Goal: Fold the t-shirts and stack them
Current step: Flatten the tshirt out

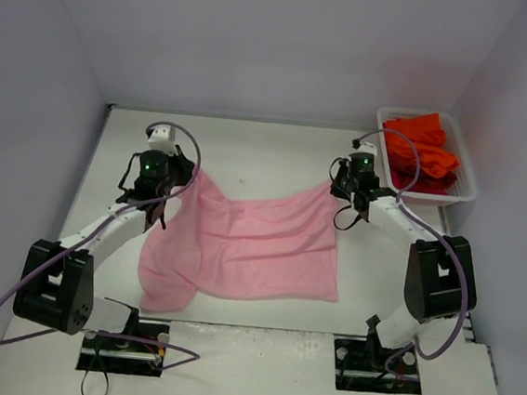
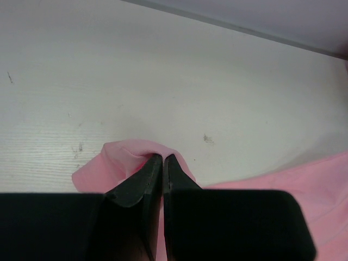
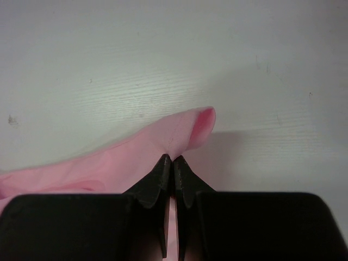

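A light pink t-shirt (image 1: 250, 243) hangs stretched between my two grippers above the white table, its lower edge trailing on the surface. My left gripper (image 1: 192, 168) is shut on the shirt's far left corner, and pink cloth (image 2: 117, 160) bulges around its tips (image 2: 163, 157). At the far right corner my right gripper (image 1: 335, 183) is shut on the cloth, with a pink fold (image 3: 190, 130) sticking out past the tips (image 3: 173, 158). Orange-red t-shirts (image 1: 420, 149) lie heaped in the basket at the back right.
A white mesh basket (image 1: 468, 180) stands at the back right against the wall. White walls close the table (image 1: 268, 151) at the back and on both sides. Purple cables loop off both arms.
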Robot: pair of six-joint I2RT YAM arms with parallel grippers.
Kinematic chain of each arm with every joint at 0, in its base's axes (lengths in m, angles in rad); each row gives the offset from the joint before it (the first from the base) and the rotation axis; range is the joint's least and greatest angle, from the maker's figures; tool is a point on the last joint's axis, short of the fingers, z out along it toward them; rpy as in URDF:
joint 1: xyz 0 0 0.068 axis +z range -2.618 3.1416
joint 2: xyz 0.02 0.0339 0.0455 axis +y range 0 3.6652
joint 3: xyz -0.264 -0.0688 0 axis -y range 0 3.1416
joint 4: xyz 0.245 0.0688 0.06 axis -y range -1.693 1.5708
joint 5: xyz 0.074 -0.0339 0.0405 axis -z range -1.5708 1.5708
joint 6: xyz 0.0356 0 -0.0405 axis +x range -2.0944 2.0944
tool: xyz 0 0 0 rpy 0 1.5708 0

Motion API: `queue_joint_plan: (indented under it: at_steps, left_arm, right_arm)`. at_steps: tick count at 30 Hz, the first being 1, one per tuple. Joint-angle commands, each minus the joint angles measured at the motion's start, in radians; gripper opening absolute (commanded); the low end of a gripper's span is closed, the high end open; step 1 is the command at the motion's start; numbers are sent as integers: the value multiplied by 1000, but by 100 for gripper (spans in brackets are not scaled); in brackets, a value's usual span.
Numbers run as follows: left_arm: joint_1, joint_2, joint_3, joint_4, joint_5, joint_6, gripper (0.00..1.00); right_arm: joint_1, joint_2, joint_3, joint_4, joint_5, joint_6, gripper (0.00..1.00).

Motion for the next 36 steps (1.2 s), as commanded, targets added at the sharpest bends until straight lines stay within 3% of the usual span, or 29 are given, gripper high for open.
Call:
queue_joint_plan:
  at_steps: [1,16,36]
  left_arm:
    - [5,21,84,93,-17,20,0]
    - [30,147,125,113,-19,19,0]
    - [100,198,141,140,-3,10,0]
  right_arm:
    - [-12,11,63,82,38,-15,0]
    - [-55,84,97,99,32,-18,0]
    - [-119,91,89,122,44,-4,0]
